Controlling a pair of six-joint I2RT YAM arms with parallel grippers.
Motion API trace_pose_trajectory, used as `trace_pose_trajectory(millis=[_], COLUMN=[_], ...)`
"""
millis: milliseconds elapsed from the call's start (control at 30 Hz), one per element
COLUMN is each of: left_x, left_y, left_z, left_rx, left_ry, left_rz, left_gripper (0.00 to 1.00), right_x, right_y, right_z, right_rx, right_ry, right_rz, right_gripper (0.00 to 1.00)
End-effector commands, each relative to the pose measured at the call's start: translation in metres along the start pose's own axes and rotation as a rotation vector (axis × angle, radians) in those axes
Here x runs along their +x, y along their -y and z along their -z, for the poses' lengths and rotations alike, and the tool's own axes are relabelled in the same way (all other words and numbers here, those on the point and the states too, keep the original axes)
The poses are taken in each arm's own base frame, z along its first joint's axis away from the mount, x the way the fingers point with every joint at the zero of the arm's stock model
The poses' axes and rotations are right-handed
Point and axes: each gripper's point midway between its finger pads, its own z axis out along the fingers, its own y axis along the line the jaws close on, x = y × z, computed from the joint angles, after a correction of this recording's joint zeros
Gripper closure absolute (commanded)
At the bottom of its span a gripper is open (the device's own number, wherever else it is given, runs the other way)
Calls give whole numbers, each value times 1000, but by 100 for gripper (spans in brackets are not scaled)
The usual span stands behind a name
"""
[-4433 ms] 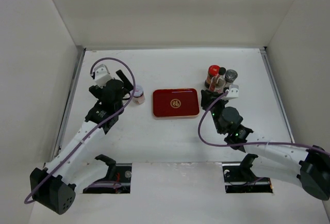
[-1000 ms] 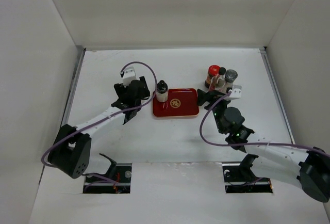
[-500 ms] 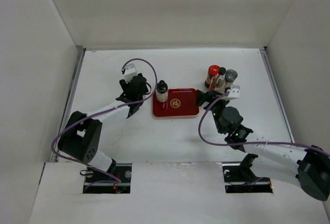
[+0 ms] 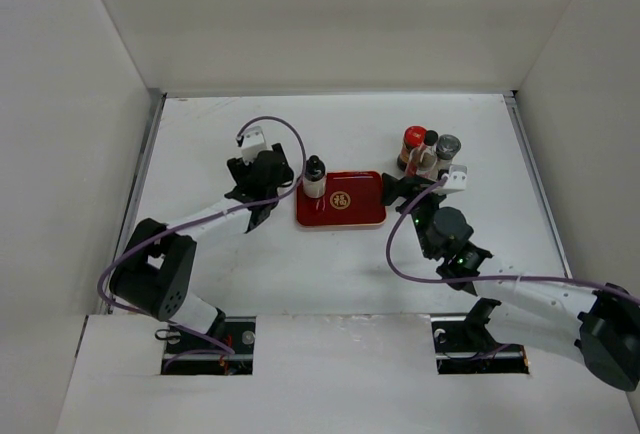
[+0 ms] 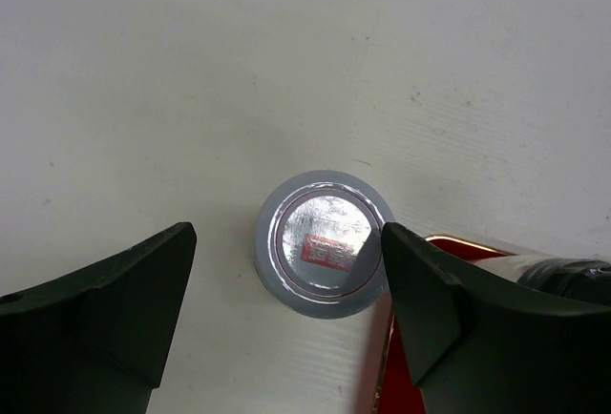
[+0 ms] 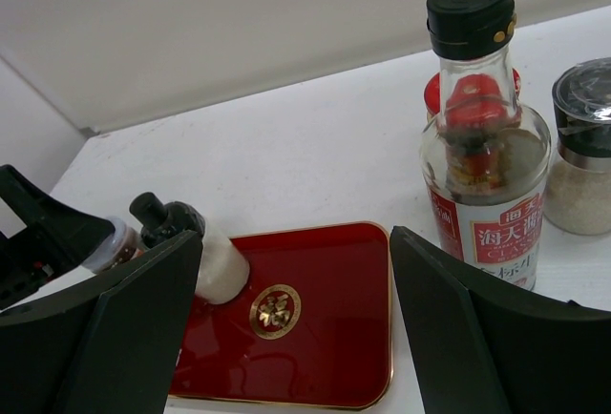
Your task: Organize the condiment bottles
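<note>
Right gripper point(image 4: 398, 190): it is held level, well above the bench point(image 4: 300, 274), just off the right end of the red tray point(image 4: 362, 210). In the right wrist view, the gripper point(image 6: 296, 238) is spread wide and empty, with the tray point(image 6: 325, 357) lying between its fingers point(image 6: 95, 328).

Left gripper point(image 4: 280, 182): it is positioned at the left end of the tray and pointed forward and slightly down. In the left wrist view, the gripper point(image 5: 286, 233) is spread around the pale-lidded jar point(image 5: 323, 242), which stands upright on the bench, close to the tray edge point(image 5: 391, 376). The right-hand finger point(image 5: 430, 309) overlaps the jar's rim, but contact cannot be confirmed. The left-hand finger stands apart from the jar, so the jar is not pinched. In the overhead view, the jar is hidden beneath the gripper.

Black-capped white bottle point(image 4: 314, 179): it is upright on the tray, at the far left corner. The right wrist view confirms this position point(image 6: 205, 252).

Remaining three items: these stand grouped on the bench beyond the tray's far right corner, off the tray.
- Tall slim bottle point(image 4: 428, 154) point(image 6: 482, 175): nearest of the three, upright.
- Red-lidded jar point(image 4: 413, 144): directly behind and to the left of the tall bottle. From the right wrist, it is seen mostly through the bottle's glass.
- Grey-topped shaker point(image 4: 447, 147) point(image 6: 587, 147): just beside the tall bottle on its right.
</note>
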Motion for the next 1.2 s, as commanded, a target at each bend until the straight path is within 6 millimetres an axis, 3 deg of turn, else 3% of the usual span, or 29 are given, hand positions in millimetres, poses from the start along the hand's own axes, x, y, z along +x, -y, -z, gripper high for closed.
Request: trace_pose_trajectory(millis=[0,267,467,667,733,833,967,1100,1167], left_x=[-8,-14,-3,4,1,-12,-28,-21,-19], left_y=[9,22,22,25,23,23,20,39,50], left_z=[8,12,-4,-14,-12,6,55,110,128], left_rx=[44,96,74,61,57,73,135,262,294], left_ry=[19,54,0,-18,-10,29,82,77,86], left_rz=[8,36,1,-13,-10,4,11,-22,-37], left_gripper=[21,22,26,41,54,65,69,70,70], right_x=[-19,-16,-17,-16,-18,-16,-19,-20,-21], right_y=[-9,-8,-9,-8,-8,-8,-8,-8,-7], right_z=[-4,-5,-5,-5,-4,-4,-4,-3,-2], right_rx=[-13,-11,-11,-10,-12,-11,-11,-11,-13], right_ry=[52,46,49,45,51,47,54,56,61], right_rz=[-37,-32,-32,-29,-34,-34,-38,-43,-48], right_gripper=[14,14,14,13,13,13,13,14,13])
